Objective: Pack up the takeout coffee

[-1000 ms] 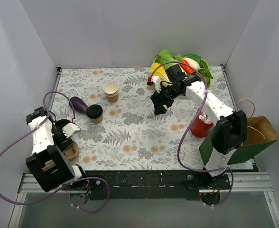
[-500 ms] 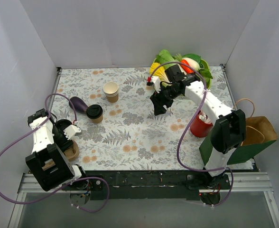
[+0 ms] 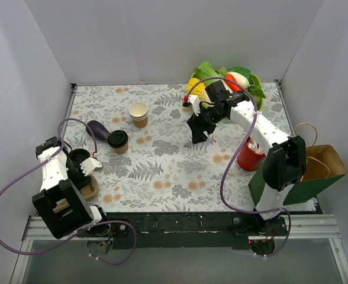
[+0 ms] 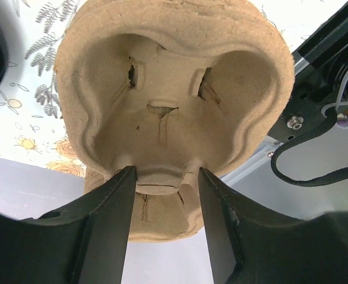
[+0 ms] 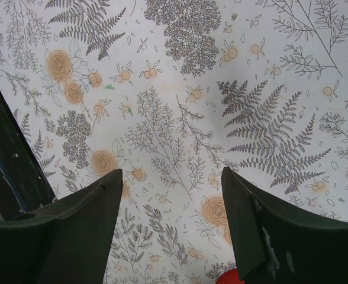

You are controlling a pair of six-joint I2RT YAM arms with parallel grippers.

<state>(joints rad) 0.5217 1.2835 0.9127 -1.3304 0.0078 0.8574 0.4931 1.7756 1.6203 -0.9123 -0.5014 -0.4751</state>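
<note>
I see the left jaws part open around the rim of the pulp cup carrier (image 4: 174, 118), at the near left corner of the desk (image 3: 174, 165). The right jaws stand apart with nothing between them, hanging over the bare floral desk near its middle. The takeout coffee (image 3: 118, 141) sits upright on the desk with its black lid on, just beside the purple aubergine (image 3: 98, 129) and untouched by either arm; the stack of lidless cups (image 3: 138, 113) stands near it, farther back
</note>
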